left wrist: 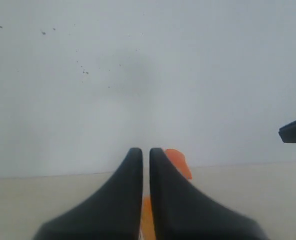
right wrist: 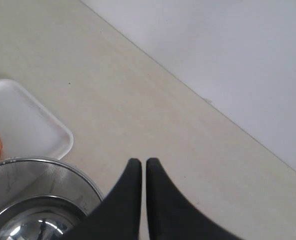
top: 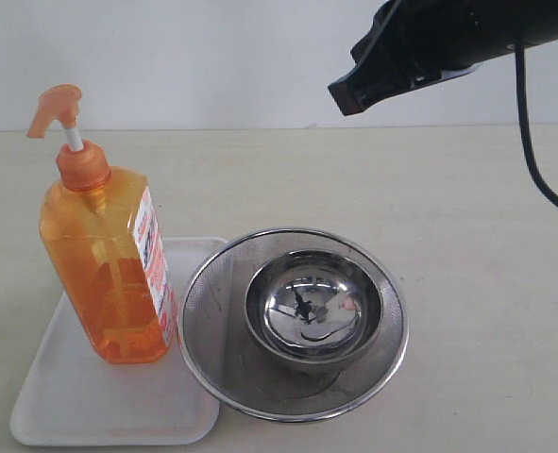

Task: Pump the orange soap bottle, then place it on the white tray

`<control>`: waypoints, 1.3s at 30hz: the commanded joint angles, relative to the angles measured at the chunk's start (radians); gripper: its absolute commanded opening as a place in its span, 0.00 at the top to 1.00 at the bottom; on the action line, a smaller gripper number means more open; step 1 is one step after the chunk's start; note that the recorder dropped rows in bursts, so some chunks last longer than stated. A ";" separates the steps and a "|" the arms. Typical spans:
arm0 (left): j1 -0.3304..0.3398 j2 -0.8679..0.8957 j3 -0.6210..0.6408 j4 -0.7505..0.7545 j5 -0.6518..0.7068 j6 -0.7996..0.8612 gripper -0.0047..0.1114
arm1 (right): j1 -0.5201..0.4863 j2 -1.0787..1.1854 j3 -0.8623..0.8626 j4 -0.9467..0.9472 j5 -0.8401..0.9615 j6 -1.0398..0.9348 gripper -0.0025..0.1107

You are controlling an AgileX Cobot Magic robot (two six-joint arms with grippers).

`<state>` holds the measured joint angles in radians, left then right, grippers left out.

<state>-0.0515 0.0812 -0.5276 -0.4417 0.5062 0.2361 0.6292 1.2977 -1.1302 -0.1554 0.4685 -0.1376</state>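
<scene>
At the near left of the table (top: 467, 217), the white tray (top: 90, 415) lies flat. The orange soap bottle (top: 109, 274) stands upright on it, long axis vertical, with the pump head (top: 57, 106) raised on its white stem. Its white label with red print faces sideways, and no writing can be read.

Just beside it, a steel mesh strainer (top: 212, 311) holding a shiny bowl (top: 313, 311) overlaps the tray's right edge.

The left gripper (left wrist: 145, 151) has its jaws together on nothing. The orange pump shows just past and below its fingertips, so this arm is judged the nearer one.

Farther back, the right gripper (right wrist: 143, 162) hangs high on the right, well apart from the bottle, jaws likewise pressed together and empty. A plain pale wall lies behind.
</scene>
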 commanded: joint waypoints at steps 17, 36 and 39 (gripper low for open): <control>0.001 -0.081 0.437 0.014 -0.412 0.181 0.92 | -0.004 -0.009 0.002 -0.008 -0.002 0.001 0.98; 0.001 -0.081 0.528 0.016 -0.414 0.227 0.92 | -0.004 -0.009 0.002 -0.008 0.007 0.001 0.98; 0.001 -0.081 0.528 0.012 -0.410 0.229 0.92 | -0.004 -0.009 0.002 -0.008 0.007 0.001 0.98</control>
<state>-0.0515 0.0036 -0.0042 -0.4266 0.0966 0.4549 0.6292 1.2977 -1.1302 -0.1554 0.4770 -0.1376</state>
